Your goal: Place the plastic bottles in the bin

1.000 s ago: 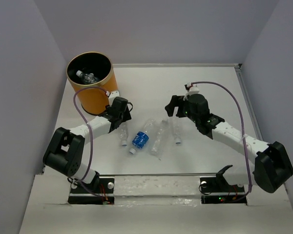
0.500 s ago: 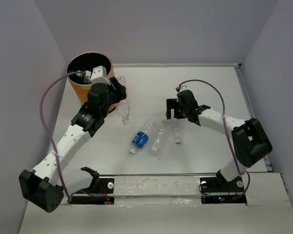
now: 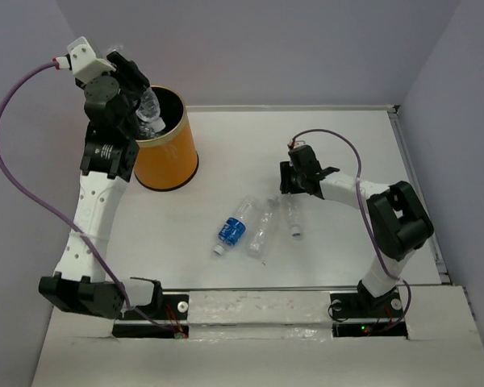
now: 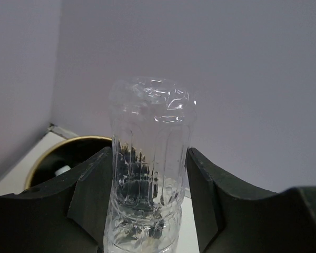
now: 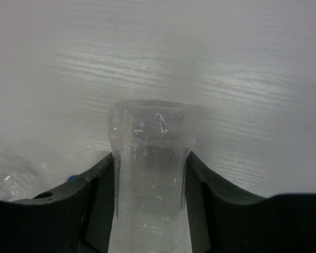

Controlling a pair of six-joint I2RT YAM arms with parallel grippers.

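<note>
My left gripper (image 3: 143, 102) is raised over the orange-yellow bin (image 3: 171, 160), shut on a clear plastic bottle (image 3: 151, 110) held above the bin's black mouth. In the left wrist view that bottle (image 4: 150, 153) stands pinched between both fingers, with the bin's rim (image 4: 73, 141) below at the left. My right gripper (image 3: 293, 193) is down at the table, shut on another clear bottle (image 3: 294, 219); its fingers press both sides of the bottle (image 5: 150, 168). A blue-labelled bottle (image 3: 232, 230) and a clear one (image 3: 262, 230) lie loose mid-table.
White walls close in the table on three sides, with a raised edge (image 3: 407, 161) along the right. The left arm's purple cable (image 3: 16, 193) loops out wide to the left. Both arm bases sit on the near ledge (image 3: 258, 302).
The left arm carried its bottle from beside the bin up over the bin's mouth. The right gripper came down over the rightmost bottle and closed on it.
</note>
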